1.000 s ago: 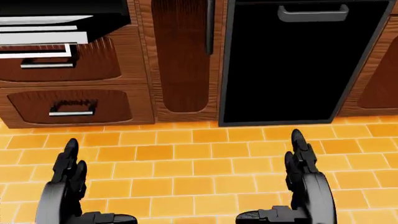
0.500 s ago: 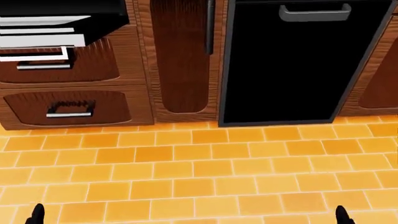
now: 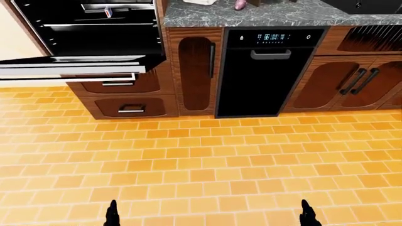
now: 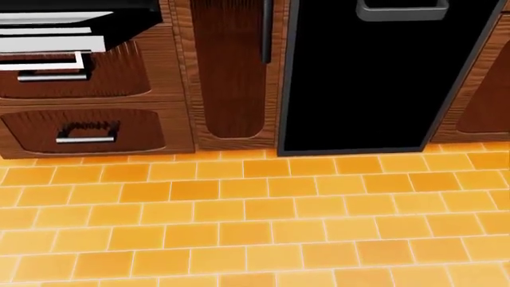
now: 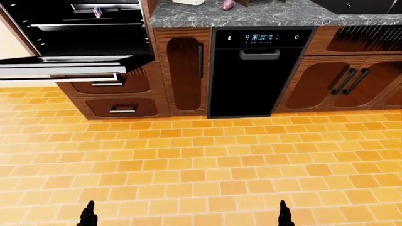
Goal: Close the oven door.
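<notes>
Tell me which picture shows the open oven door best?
The left-eye view: the oven door hangs flat open beneath the dark cavity with its racks. The right-eye view shows nearly the same. The head view catches only the door's edge at top left.

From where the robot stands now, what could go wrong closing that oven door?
The oven door hangs open flat at the left-eye view's far left, off to one side, so reaching from here could miss. It overhangs the drawers, which a low push might hit. Only fingertips of the left hand and right hand show.
</notes>
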